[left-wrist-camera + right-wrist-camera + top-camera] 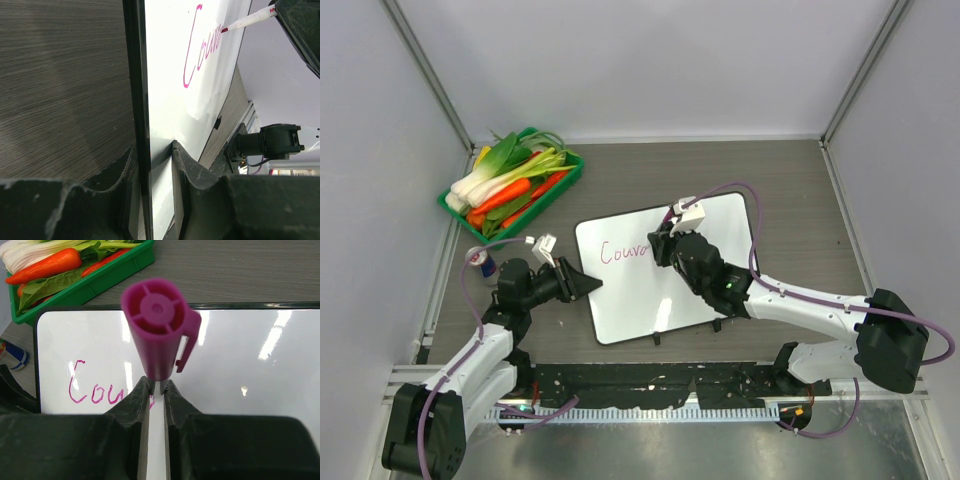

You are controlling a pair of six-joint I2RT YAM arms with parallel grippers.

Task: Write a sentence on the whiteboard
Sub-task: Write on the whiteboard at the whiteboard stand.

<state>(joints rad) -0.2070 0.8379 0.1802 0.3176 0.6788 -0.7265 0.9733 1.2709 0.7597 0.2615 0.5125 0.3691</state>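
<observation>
While the overhead camera looks down, progress: the sentence (623, 251) is barely begun. One pink word-start is on the whiteboard (630, 305), and the board past the right gripper (663, 245) is blank, so I judge that most of the writing is left.
Top view, writing: it reads roughly "Couvo" or "Couva", with the last letter partly hidden under the right gripper.
Top view, left gripper (588, 285): it is closed on the whiteboard's edge at the end where the writing starts. The board is held tilted above the table (800, 190).
Top view, beyond the left gripper: a green tray (572, 172) holds carrots (505, 198) and leafy greens. A small can (486, 265) stands just beside that arm, and its label is unreadable.
Left wrist view, grip: the fingers pinch the black frame from either side, parted only by the board's thickness.
Left wrist view, marker (247, 21): the tip touches the board at the end of "Cou…". The red print on the barrel is cut off and unreadable.
Right wrist view, grip: the jaws are nearly closed and clamp the marker upright, its magenta cap end facing the camera.
Right wrist view, writing: "Cou" is legible to the gripper's left. To its right the board is bare.
</observation>
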